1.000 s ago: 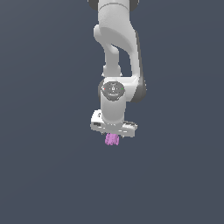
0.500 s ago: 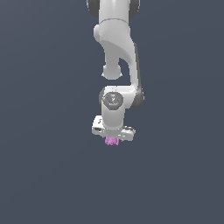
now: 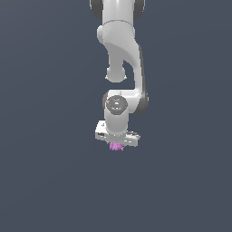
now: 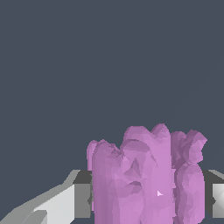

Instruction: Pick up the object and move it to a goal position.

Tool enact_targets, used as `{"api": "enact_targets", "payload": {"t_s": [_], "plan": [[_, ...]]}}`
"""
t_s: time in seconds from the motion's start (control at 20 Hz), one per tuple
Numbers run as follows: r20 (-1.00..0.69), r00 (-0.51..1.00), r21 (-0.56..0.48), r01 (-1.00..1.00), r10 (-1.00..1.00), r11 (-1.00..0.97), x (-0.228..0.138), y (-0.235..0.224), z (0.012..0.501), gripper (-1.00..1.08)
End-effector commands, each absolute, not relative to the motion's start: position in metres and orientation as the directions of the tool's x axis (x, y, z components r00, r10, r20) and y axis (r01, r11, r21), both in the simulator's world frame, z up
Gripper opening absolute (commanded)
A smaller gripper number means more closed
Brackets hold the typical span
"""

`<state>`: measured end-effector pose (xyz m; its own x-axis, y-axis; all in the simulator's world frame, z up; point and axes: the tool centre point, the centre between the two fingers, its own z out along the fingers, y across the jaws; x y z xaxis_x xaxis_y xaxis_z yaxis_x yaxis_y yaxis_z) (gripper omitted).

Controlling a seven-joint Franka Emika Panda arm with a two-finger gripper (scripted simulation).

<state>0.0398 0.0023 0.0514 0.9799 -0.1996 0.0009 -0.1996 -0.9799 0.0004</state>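
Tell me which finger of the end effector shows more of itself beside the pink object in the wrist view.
The light grey finger; the opposite one shows only a sliver past the pink object.

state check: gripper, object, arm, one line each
gripper: fingers either side of the object, apparently shut on it
object: pink-purple ridged blob, between the fingers, just under the gripper body in the exterior view
arm: hanging down from the top of the exterior view, wrist pointing down
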Motion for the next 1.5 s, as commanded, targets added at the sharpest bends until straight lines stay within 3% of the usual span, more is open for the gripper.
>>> {"api": "enact_targets", "payload": {"t_s": [0.0, 0.7, 1.45], "plan": [[0.000, 0.980, 0.000, -0.198, -0.198, -0.980, 0.040, 0.003, 0.051, -1.00], [0.001, 0.980, 0.000, -0.199, -0.199, -0.980, 0.019, -0.022, 0.067, -1.00], [0.000, 0.980, -0.002, -0.199, -0.199, -0.980, -0.065, -0.126, 0.131, -1.00]]}}
